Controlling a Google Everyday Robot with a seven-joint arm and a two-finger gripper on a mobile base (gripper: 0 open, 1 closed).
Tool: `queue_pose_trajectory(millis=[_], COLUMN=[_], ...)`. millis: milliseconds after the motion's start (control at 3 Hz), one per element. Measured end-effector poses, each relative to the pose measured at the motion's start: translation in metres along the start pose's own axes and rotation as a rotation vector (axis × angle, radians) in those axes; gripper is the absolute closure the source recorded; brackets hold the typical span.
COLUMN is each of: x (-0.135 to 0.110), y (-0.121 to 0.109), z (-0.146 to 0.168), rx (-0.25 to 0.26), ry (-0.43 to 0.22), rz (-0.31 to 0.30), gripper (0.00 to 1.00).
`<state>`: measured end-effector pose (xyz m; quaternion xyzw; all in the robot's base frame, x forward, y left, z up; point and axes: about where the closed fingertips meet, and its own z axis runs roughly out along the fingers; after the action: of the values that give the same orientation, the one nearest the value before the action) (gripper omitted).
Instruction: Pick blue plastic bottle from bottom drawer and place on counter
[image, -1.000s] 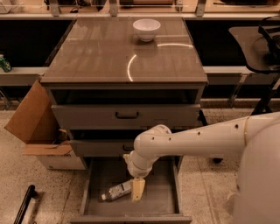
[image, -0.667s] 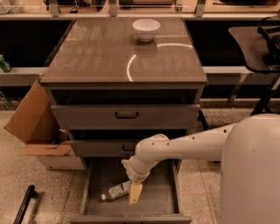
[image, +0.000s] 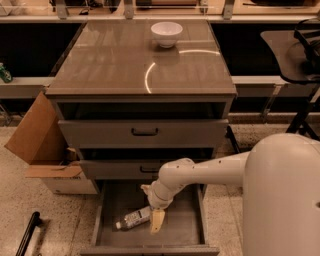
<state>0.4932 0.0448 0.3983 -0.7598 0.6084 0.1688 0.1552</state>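
Observation:
The blue plastic bottle (image: 132, 219) lies on its side in the open bottom drawer (image: 185, 232), cap toward the left. My white arm reaches down into the drawer from the right. The gripper (image: 155, 221) hangs over the drawer floor right next to the bottle's right end, and one cream-coloured finger (image: 157, 220) shows beside it. The counter (image: 115, 65) is the glossy grey-brown top of the cabinet, above.
A white bowl (image: 166, 33) stands at the back of the counter. The two upper drawers with black handles (image: 144, 132) are partly pulled out above the arm. An open cardboard box (image: 42, 150) stands left of the cabinet. A black stand (image: 305, 100) is at right.
The arm has moved lower and a little left into the bottom drawer, bringing the gripper closer to the bottle's right end. The bottle has not moved.

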Motion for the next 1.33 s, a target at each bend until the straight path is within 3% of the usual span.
queue_pose_trajectory(millis=[1000,1333], x=[0.027,0.027], y=[-0.032,-0.032], z=[0.106,0.106], rx=[-0.018,-0.018], ry=[-0.075,-0.075], rz=[-0.083,-0.083], gripper=[0.0,0.0])
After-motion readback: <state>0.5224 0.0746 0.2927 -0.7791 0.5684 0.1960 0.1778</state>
